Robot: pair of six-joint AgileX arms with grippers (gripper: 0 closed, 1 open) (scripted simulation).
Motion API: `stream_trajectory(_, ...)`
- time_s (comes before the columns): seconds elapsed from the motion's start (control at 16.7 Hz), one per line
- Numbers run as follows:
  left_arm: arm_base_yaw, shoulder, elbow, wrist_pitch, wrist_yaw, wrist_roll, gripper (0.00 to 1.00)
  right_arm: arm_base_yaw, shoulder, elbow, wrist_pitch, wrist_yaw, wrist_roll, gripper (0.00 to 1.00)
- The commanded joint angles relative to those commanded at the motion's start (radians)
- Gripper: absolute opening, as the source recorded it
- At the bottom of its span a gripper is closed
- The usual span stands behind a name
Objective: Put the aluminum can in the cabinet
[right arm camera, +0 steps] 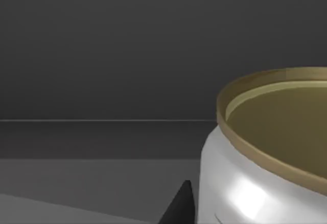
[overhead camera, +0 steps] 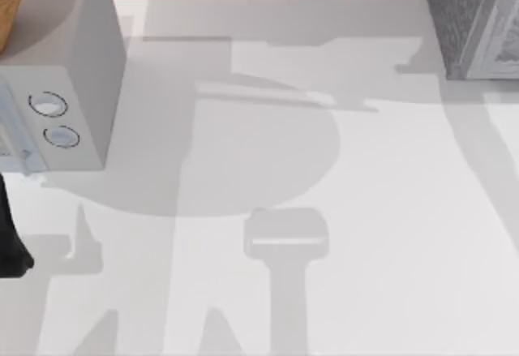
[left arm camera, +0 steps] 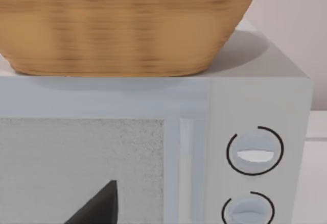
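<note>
White tabletop (overhead camera: 381, 234) spans the top view, crossed by grey shadows of our arms. We count one cabinet (overhead camera: 474, 19), cut off at the far right corner of the table, so that we see no more than part of its dark speckled side and a strip of paler framed front. We count one pale grey box (overhead camera: 77, 72) at the far left, also cropped, with two round knobs (overhead camera: 47, 105) on its front; the left wrist view shows the same box (left arm camera: 260, 96) head-on, with both knobs (left arm camera: 254, 151) and a speckled door panel. One woven basket (left arm camera: 122, 25) sits on top of that box; from above, a sliver of it (overhead camera: 10, 3) shows at the corner.

One aluminum can (right arm camera: 265, 183) appears in the right wrist view, close to the camera, upright, with a white body and dull gold rimmed top, in front of dark grey surfaces with a horizontal seam. Its lower part and right side are cut off, and we cannot read any label.

A dark pointed tip shows beside the can, and a similar one in the left wrist view. We cannot tell how far either gripper's pincer is open, or whether the right one holds the can. A dark piece of our left arm (overhead camera: 10, 242) sits at the table's left edge.
</note>
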Motion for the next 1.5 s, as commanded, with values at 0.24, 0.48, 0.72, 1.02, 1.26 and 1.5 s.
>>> stream_trajectory(0.24,0.0,0.0,0.0,0.0,0.0,0.0,1.0,-0.004,-0.003,-0.004,0.001,-0.001,0.002,0.0)
stream_trajectory(0.48,0.0,0.0,0.0,0.0,0.0,0.0,1.0,-0.008,0.034,0.05,-0.007,-0.001,0.0,0.0)
stream_trajectory(0.72,0.0,0.0,0.0,0.0,0.0,0.0,1.0,-0.013,0.126,0.186,-0.038,-0.013,0.0,0.0)
stream_trajectory(1.02,0.0,0.0,0.0,0.0,0.0,0.0,1.0,-0.025,0.246,0.33,-0.083,-0.025,0.0,0.0)
stream_trajectory(1.26,0.0,0.0,0.0,0.0,0.0,0.0,1.0,-0.036,0.333,0.454,-0.111,-0.033,0.0,0.0)
stream_trajectory(1.5,0.0,0.0,0.0,0.0,0.0,0.0,1.0,-0.043,0.427,0.571,-0.145,-0.044,0.002,0.0)
